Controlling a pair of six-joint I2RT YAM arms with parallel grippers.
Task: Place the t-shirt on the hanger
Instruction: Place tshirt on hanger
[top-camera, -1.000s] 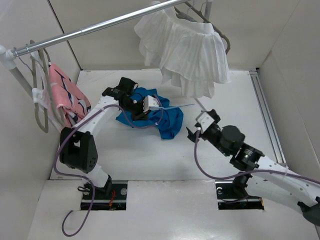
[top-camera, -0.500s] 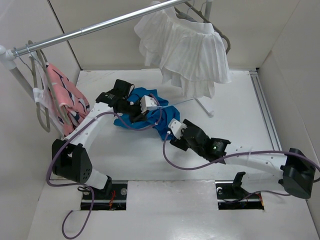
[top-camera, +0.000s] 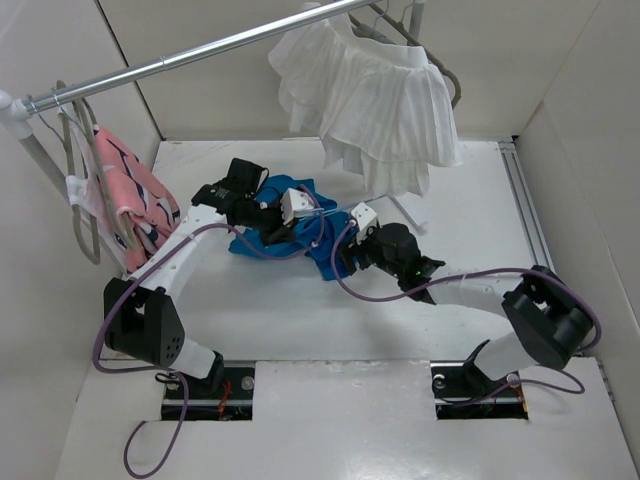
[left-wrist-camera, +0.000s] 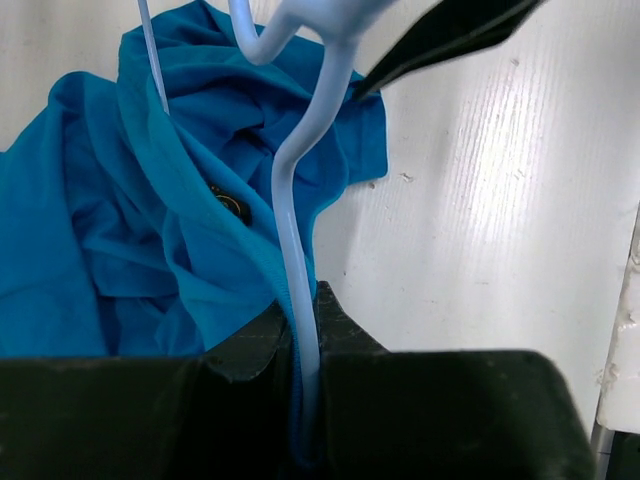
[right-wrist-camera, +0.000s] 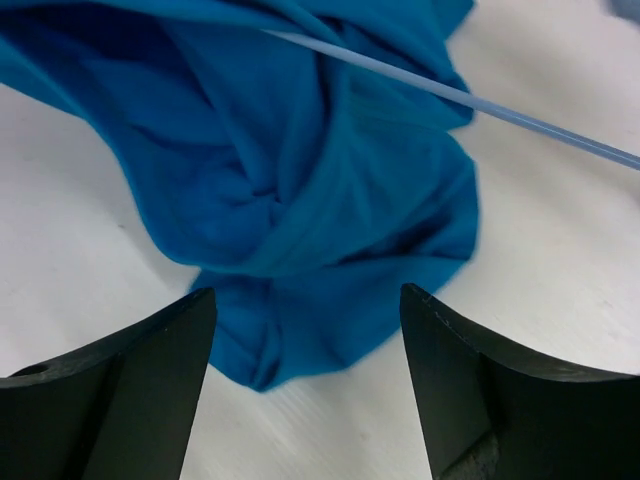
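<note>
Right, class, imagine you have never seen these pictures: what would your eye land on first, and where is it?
The crumpled blue t-shirt in the middle of the white table stands out most. The left hand is shut on the pale-blue hanger over it, and the right hand hovers open at its edge. A white pleated garment hangs from the rail behind.

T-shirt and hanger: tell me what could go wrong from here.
1. The right gripper hangs open over a bunched fold of the t-shirt. Closing here may pinch several layers, so the cloth might not spread over the hanger.
2. The left gripper clamps only the hanger's slim wire. A tug on the cloth that the hanger's arm crosses could twist the wire or slip it out.
</note>
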